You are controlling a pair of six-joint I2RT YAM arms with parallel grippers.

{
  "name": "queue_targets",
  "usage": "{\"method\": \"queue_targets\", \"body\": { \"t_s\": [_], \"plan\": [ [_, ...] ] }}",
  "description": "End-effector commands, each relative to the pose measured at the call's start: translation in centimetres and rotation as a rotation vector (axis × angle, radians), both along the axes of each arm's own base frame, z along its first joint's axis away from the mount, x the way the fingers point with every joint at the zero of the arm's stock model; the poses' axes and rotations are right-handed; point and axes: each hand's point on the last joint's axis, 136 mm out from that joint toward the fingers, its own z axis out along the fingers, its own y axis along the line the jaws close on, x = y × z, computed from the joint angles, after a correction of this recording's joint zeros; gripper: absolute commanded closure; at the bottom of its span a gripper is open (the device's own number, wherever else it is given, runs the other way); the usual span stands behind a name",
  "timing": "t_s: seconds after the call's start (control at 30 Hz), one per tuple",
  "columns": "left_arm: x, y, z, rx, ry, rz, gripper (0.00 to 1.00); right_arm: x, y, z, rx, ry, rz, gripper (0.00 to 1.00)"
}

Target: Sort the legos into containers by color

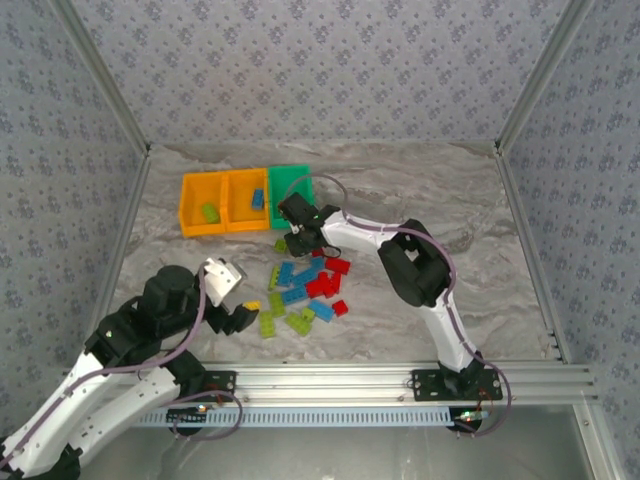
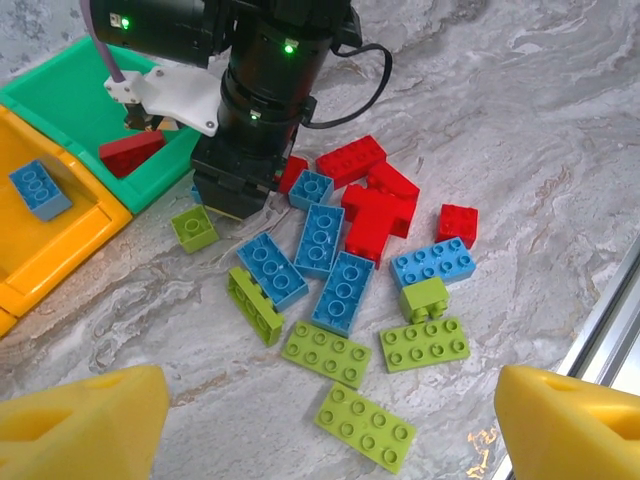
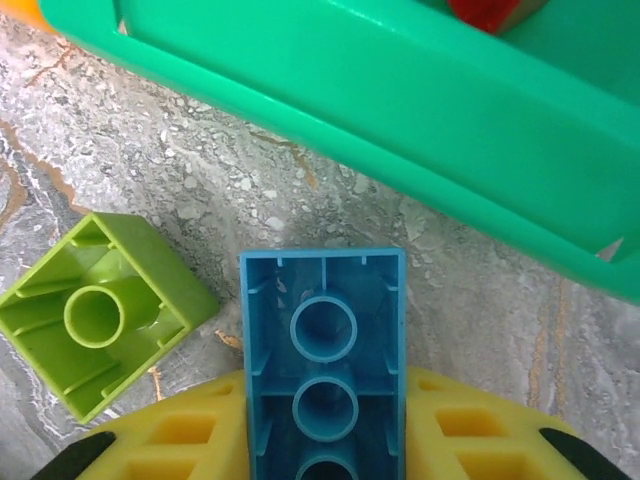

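Pinches a blue lego [image 3: 323, 340] in the right pincer [image 3: 323, 435], long axis pointing up-frame toward the green bin [image 3: 350, 90].

Blue brick [image 3: 322, 370], glossy moulded plastic; green bin [image 3: 300, 90], smooth shiny plastic too; tabletop [image 2: 560, 120] matt, marbled; rail [image 1: 350, 380] ribbed metal.

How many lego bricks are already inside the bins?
3: a lime brick in the left orange bin, a blue brick in the middle orange bin, a red brick in the green bin. The right arm covers part of that bin, so more may be hidden.
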Motion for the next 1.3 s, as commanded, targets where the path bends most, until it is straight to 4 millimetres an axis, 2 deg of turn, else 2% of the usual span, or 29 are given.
{"method": "queue_targets", "body": {
  "t_s": [0.0,0.07,0.17,0.23,0.3,0.4,0.5,0.7,0.8,0.9,0.97,1.1,1.27],
  "plan": [
    [0.4,0.0,0.8,-0.029,-0.042,0.01,0.13,-0.5,0.6,6.1,0.072,-0.14,-0.001,0.67],
    [0.9,0.3,1.0,-0.051,-0.043,0.049,0.03,-1.2,0.9,9.8,0.141,-0.211,-0.002,0.68],
    [2.3,1.2,1.6,-0.104,-0.04,0.155,0.01,-1.9,1.9,15.2,0.273,-0.327,0.02,0.68],
    [2.8,1.9,1.5,-0.118,-0.026,0.208,0.01,-1.9,2.9,17.9,0.351,-0.403,0.04,0.68],
    [3.8,2.6,2.3,-0.149,-0.048,0.268,0.01,-0.8,3.9,19.2,0.386,-0.46,0.04,0.68],
    [4.6,3.9,2.4,-0.159,-0.051,0.352,0.01,1.7,5.9,19.2,0.4,-0.495,0.046,0.68],
    [4.8,4.3,2.3,-0.16,-0.044,0.376,0.01,4.3,8.2,18.3,0.407,-0.51,0.063,0.68],
    [4.8,4.4,2.3,-0.156,-0.047,0.375,0.01,8.8,11.9,15.5,0.42,-0.509,0.084,0.68],
    [4.8,4.5,2.3,-0.156,-0.051,0.378,0.01,10.3,13.2,13.8,0.384,-0.516,0.1,0.62],
    [4.8,4.6,2.2,-0.152,-0.053,0.383,0.01,11.0,13.9,12.6,0.351,-0.489,0.102,0.54],
    [4.8,4.6,2.1,-0.151,-0.053,0.384,0.01,10.9,14.0,12.9,0.344,-0.478,0.105,0.5],
    [5.0,4.8,2.0,-0.142,-0.054,0.395,0.01,10.2,13.5,15.5,0.353,-0.486,0.109,0.47],
    [4.9,4.7,1.9,-0.133,-0.057,0.385,0.01,7.6,10.8,19.3,0.336,-0.457,0.115,0.47]
  ]
}}
